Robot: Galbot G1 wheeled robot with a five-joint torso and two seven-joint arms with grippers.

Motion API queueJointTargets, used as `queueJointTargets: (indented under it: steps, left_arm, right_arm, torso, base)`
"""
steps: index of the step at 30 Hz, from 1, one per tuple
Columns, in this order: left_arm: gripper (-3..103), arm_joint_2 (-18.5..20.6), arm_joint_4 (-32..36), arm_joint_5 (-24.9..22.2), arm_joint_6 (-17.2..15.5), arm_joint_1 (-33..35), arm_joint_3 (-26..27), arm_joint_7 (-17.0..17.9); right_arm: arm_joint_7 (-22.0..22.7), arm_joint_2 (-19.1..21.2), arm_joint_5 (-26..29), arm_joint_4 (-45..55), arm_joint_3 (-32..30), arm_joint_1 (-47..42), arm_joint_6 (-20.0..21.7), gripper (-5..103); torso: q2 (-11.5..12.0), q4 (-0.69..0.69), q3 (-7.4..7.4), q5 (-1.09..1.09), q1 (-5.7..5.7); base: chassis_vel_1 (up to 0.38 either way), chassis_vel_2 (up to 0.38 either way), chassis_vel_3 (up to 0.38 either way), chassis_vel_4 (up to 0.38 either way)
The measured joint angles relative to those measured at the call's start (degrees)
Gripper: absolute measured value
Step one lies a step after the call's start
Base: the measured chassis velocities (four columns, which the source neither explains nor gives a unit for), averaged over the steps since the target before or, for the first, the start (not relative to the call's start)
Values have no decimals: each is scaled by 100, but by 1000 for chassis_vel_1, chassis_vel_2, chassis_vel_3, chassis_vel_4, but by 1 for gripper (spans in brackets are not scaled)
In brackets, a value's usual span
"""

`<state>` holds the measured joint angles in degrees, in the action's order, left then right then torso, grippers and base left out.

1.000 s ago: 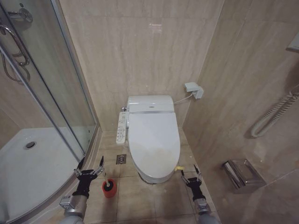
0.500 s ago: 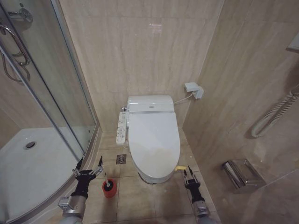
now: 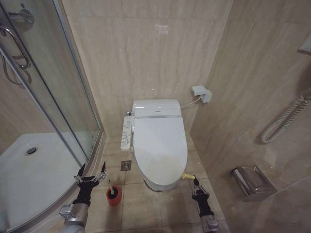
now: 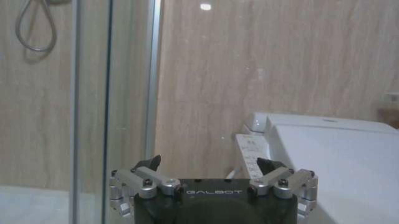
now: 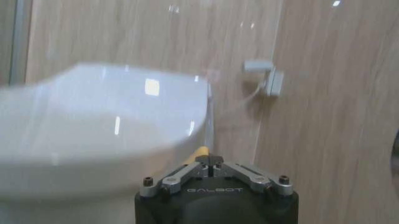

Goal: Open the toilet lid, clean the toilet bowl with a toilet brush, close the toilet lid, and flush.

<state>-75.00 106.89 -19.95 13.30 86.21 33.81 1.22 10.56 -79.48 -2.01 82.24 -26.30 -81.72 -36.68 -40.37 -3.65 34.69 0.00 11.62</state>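
Observation:
The toilet lid [image 3: 160, 138] lies shut over the white toilet bowl [image 3: 156, 183], and its yellow strap [image 3: 186, 176] hangs at the front right rim. My right gripper [image 3: 195, 182] is low on the right of the bowl, shut, its tips right beside the strap [image 5: 201, 151]. The bowl's front [image 5: 93, 154] looms close in the right wrist view. My left gripper [image 3: 90, 173] is open and empty on the left, above the floor. The toilet brush [image 3: 112, 189] stands in its red holder cup [image 3: 113, 196] between the left gripper and the bowl.
A glass shower door [image 3: 58, 97] and white shower tray [image 3: 29, 174] close off the left. A control panel [image 3: 126, 133] juts from the toilet's left side. The right wall carries a paper holder [image 3: 251, 182], and a socket box [image 3: 201, 92] with a cable sits behind.
My right gripper has gone from open to shut and moved up toward the yellow strap at the lid's rim. The left gripper has barely shifted.

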Motion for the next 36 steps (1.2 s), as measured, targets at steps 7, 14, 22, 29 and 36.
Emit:
queueJointTargets:
  steps: [7,14,22,29,36]
  left_arm:
    - [100,75,-125,-82,-4,-62,158,5]
    - [100,90,-210,-88,-8,-66,204,7]
    - [100,78,-295,-14,-12,-26,234,12]
    - [100,83,-349,55,-14,71,333,15]
    - [100,41,-433,121,-17,73,394,20]
  right_arm:
    - [197,92,85,1259,-36,-456,-49,0]
    - [204,203,434,2255,-37,-435,262,0]
    - [316,406,1241,3129,81,308,1236,0]
    - [387,742,1616,2680,12,1204,1443,0]
    - [362,1133,2051,2142,-48,1887,1523,0]
  torso:
    - [0,-3,0,0,0]
    - [0,-2,0,0,0]
    - [0,-1,1,-1,0]
    - [0,-1,1,0,1]
    - [0,1,1,0,1]
  base:
    - [0,0,0,0]
    - [0,0,0,0]
    - [0,0,0,0]
    - [0,0,0,0]
    - [0,0,0,0]
